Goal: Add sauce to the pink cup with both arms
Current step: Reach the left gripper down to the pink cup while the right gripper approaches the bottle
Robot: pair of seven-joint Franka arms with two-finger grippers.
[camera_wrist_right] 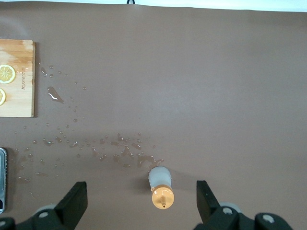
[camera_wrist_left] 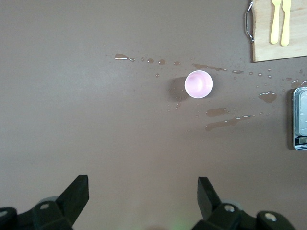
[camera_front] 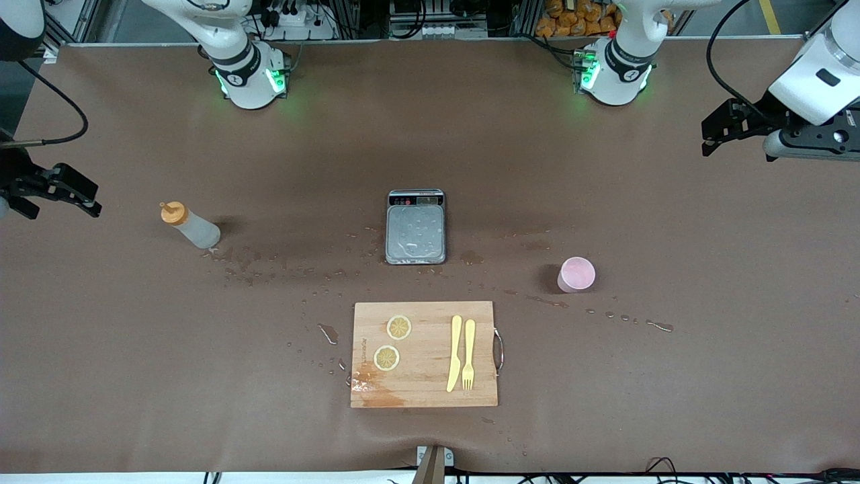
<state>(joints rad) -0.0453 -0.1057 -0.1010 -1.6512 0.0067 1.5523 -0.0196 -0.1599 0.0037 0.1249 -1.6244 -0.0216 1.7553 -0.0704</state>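
Note:
The sauce bottle (camera_front: 190,227), whitish with an orange cap, stands upright on the brown table toward the right arm's end. In the right wrist view it (camera_wrist_right: 160,188) shows from above, well below and between the open fingers. My right gripper (camera_front: 62,202) hangs open and empty over the table edge beside the bottle; it also shows in the right wrist view (camera_wrist_right: 141,196). The pink cup (camera_front: 576,274) stands upright toward the left arm's end and looks empty (camera_wrist_left: 198,84). My left gripper (camera_front: 732,131) is open and empty, high over the table at that end (camera_wrist_left: 143,191).
A grey kitchen scale (camera_front: 416,226) sits mid-table. A wooden cutting board (camera_front: 424,354) nearer the camera carries two lemon slices (camera_front: 399,327), a yellow knife (camera_front: 455,353) and a fork (camera_front: 468,353). Water drops (camera_front: 262,262) lie between bottle, scale and cup.

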